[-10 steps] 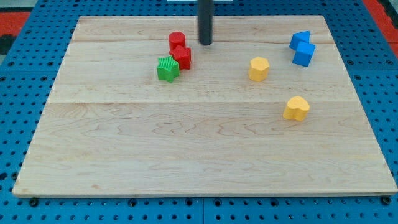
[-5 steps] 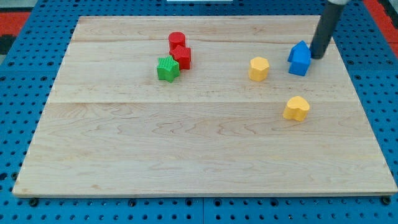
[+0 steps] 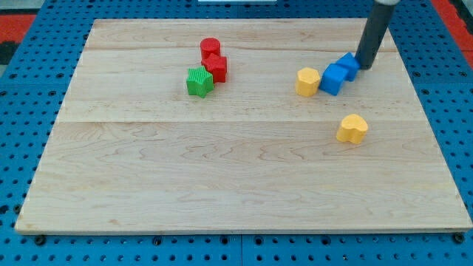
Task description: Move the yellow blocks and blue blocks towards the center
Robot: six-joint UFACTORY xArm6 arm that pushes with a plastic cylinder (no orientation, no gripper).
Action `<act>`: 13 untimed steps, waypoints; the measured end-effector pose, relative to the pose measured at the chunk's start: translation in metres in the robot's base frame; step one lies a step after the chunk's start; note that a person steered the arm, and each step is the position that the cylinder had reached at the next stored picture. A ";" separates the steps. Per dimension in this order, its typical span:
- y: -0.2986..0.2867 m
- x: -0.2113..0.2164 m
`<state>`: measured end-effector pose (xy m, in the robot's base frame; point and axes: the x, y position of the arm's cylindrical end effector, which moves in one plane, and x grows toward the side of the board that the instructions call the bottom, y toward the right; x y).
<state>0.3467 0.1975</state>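
Observation:
My tip (image 3: 364, 65) rests on the board at the view's upper right, touching the right side of a blue block (image 3: 349, 64). A second blue cube (image 3: 333, 78) sits just left and below it, touching it. A yellow hexagonal block (image 3: 307, 81) stands right beside that blue cube on its left. A yellow heart-shaped block (image 3: 352, 128) lies apart, lower right of the pair.
A red cylinder (image 3: 210, 47), a red block (image 3: 216, 68) and a green star-shaped block (image 3: 199, 81) cluster at the upper left of middle. The wooden board (image 3: 222, 177) lies on a blue pegboard.
My tip swept from the top middle to the upper right, then pushed left. The two blue blocks slid left and down, up to the yellow hexagonal block.

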 end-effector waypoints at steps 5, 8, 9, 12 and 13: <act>-0.035 -0.019; 0.049 0.040; 0.094 0.124; -0.060 0.115; -0.055 0.180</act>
<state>0.5268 0.1428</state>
